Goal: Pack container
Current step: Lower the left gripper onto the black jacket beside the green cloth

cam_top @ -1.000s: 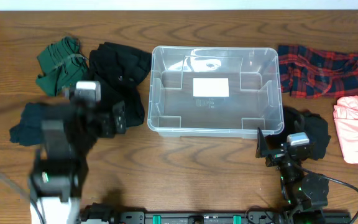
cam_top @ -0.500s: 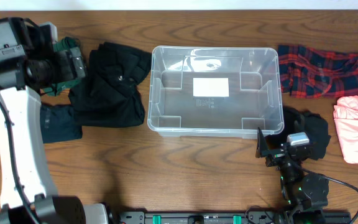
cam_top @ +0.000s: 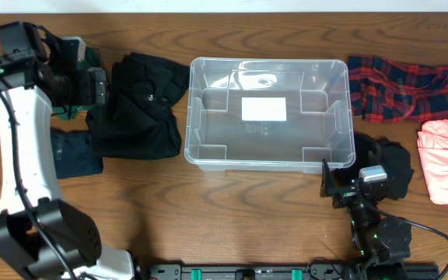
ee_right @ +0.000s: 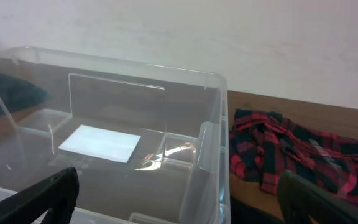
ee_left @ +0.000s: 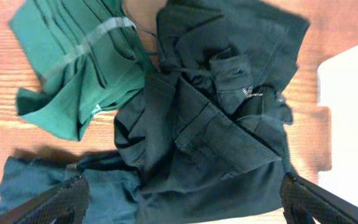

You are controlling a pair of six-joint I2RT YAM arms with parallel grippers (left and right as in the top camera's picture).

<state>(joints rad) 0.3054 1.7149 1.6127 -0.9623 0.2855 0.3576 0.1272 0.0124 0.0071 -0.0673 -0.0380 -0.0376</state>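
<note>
The large clear plastic bin with rounded corners (cam_top: 269, 163) sits upright in the middle of the wooden tabletop (cam_top: 232, 210), nearer its far edge, with a white label (cam_top: 264, 109) on its base. The right gripper (cam_top: 331, 185) hovers beside the bin's near right corner, facing its wall, jaws spread wide. A crumpled black garment (cam_top: 142, 105) lies just beside the bin's left wall. The left gripper (cam_top: 93, 84) hovers beyond it, well apart from the bin, jaws gaping over a folded green garment (ee_left: 73, 68). A red plaid cloth (cam_top: 403, 87) and a pink one (cam_top: 446, 159) lie toward the right edge.
</note>
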